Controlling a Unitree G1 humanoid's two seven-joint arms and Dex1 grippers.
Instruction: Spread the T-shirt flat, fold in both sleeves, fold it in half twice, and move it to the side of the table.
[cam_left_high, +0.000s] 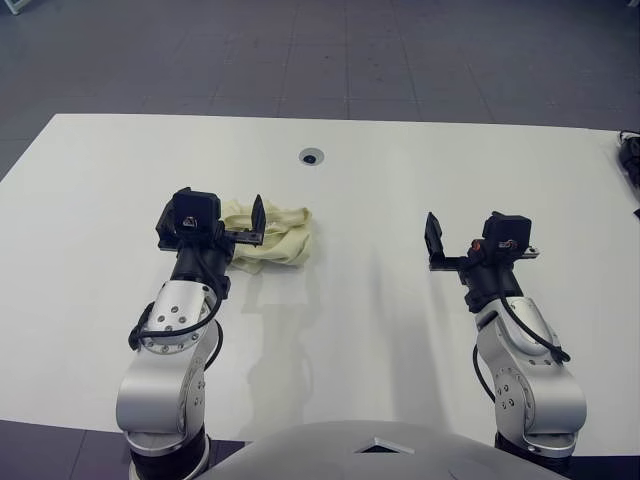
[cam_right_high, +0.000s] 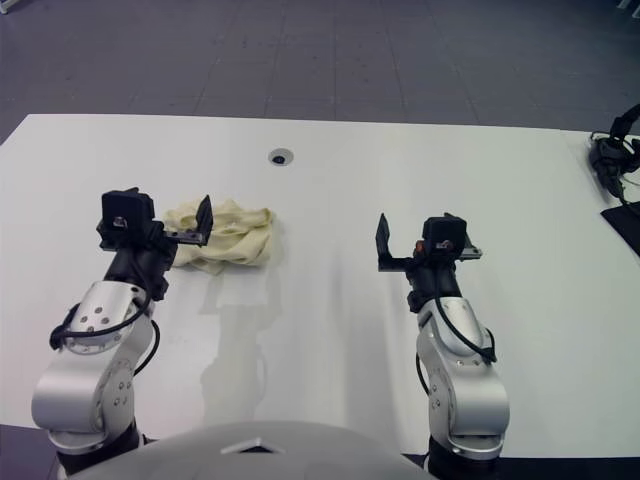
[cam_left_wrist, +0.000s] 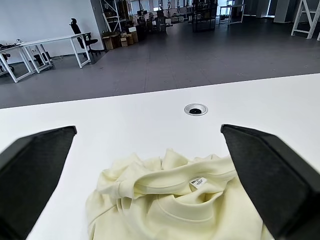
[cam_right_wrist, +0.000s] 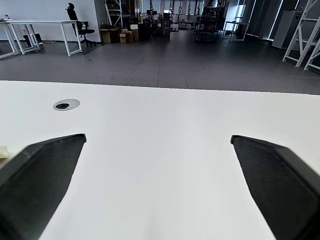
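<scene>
- Since the T-shirt (cam_left_high: 272, 240) is lying in a crumpled, pale yellow heap, the task is looking barely begun: none of the spreading, sleeve folding or halving is showing as done.
- The heap is sitting on the left half of the white table (cam_left_high: 400, 330), nearer the robot than the round cable hole (cam_left_high: 311, 156), with its collar and label facing up in the left wrist view.
- The left gripper (cam_left_wrist: 148, 129) is hanging in the air on the near side of the heap with its fingers spread wide and pinching nothing; the cloth is lying on the table, well below and ahead of them, and no finger is touching it.
- The right gripper (cam_right_wrist: 158, 136) is hovering over bare table well apart from the shirt, its fingers likewise spread and holding nothing.
- Everything is remaining to do, judging from this: pulling the cloth out flat, turning in both sleeves, halving it twice, and sliding the bundle to the table's side.
- The flattening is probably calling for both arms, so the right one is likely needing to come across first.
</scene>
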